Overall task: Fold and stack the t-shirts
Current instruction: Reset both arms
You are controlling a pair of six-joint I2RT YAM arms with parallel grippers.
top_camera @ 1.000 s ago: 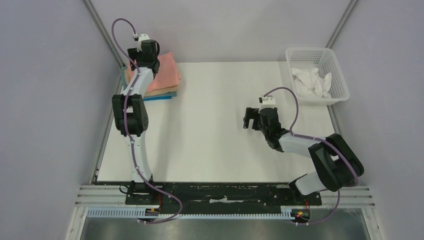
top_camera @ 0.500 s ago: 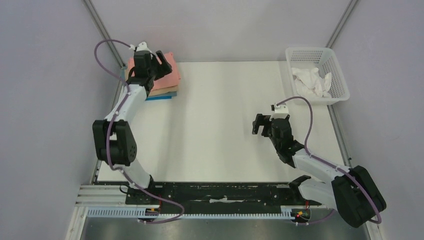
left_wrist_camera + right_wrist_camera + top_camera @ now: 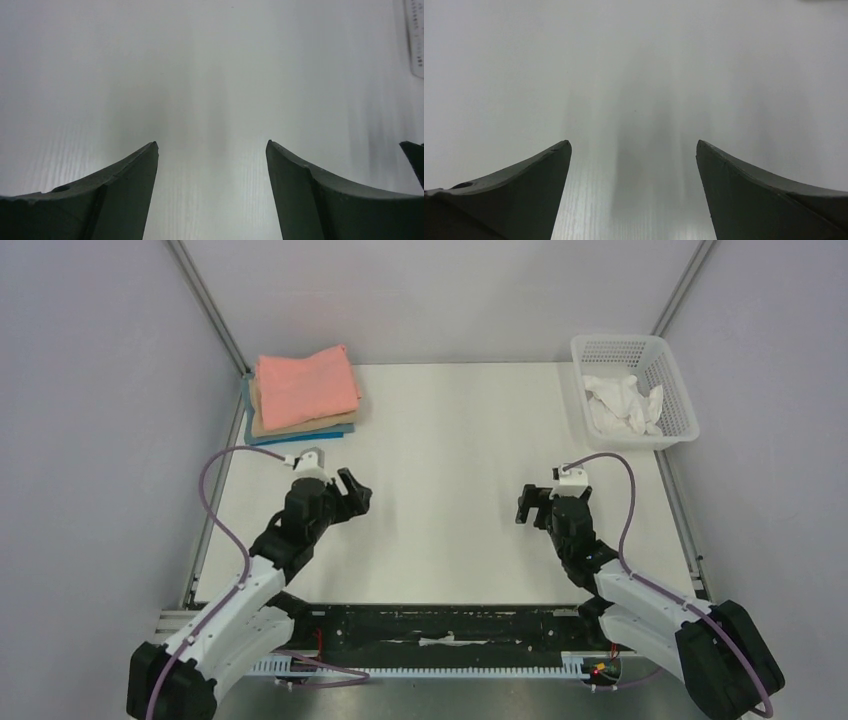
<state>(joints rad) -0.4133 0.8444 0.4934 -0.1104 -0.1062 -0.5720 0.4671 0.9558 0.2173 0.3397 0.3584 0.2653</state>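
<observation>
A folded salmon-pink t-shirt [image 3: 305,386] lies on top of a stack at the table's far left corner, over a tan t-shirt [image 3: 300,426] and a blue t-shirt [image 3: 322,436] whose edges show below it. My left gripper [image 3: 355,492] is open and empty over the bare table [image 3: 440,440], well in front of the stack. My right gripper [image 3: 529,508] is open and empty at the centre right. Both wrist views show spread fingers [image 3: 135,170] [image 3: 551,160] over the white table.
A white lattice basket [image 3: 668,365] stands at the far right corner with crumpled white cloth [image 3: 622,404] inside. Grey walls close in both sides. A black rail [image 3: 450,625] runs along the near edge by the arm bases.
My left arm has pulled back from the stack at the far left to the near centre left, leaving the pink t-shirt on top. My right arm has drawn back slightly toward its base.
</observation>
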